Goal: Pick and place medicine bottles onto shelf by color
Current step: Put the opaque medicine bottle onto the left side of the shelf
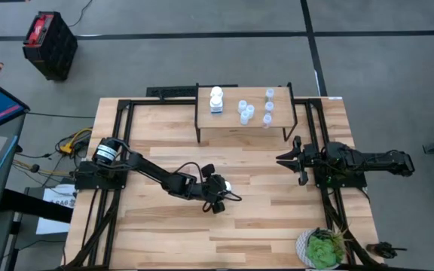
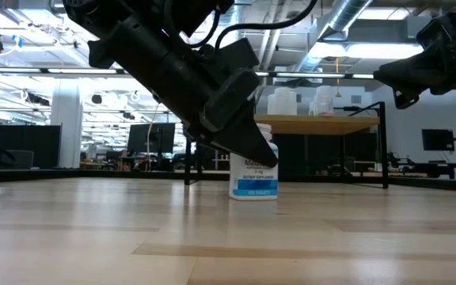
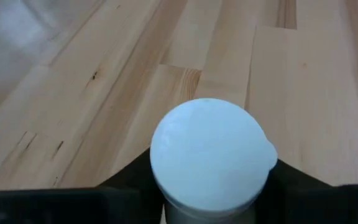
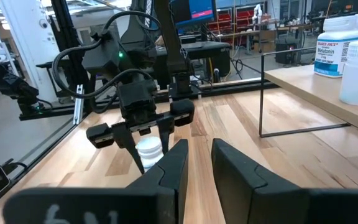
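1. The left gripper (image 1: pixel 223 193) sits low at the centre of the high view, its jaws standing either side of a larger bright white medicine bottle with a blue label (image 2: pixel 253 172); whether they already press on it I cannot tell.
2. That bottle stands upright on the light-wood table (image 1: pixel 277 226); in the left wrist view its round white cap (image 3: pixel 209 152) fills the lower middle between the dark fingers (image 3: pixel 303 196).
3. The right gripper (image 1: pixel 288 160) hangs above the table at centre right of the high view, its jaws narrow with a slim gap and nothing between them.
4. The small light-wood shelf on thin black legs (image 1: pixel 232 124) stands at top centre of the high view, well apart from both grippers.
5. On the shelf's left part stand two white bottles (image 1: pixel 216 100); to their right stand the smaller pale translucent bottles (image 1: pixel 246 111).
6. A round green potted plant (image 1: pixel 322 248) sits at the lower right of the table.
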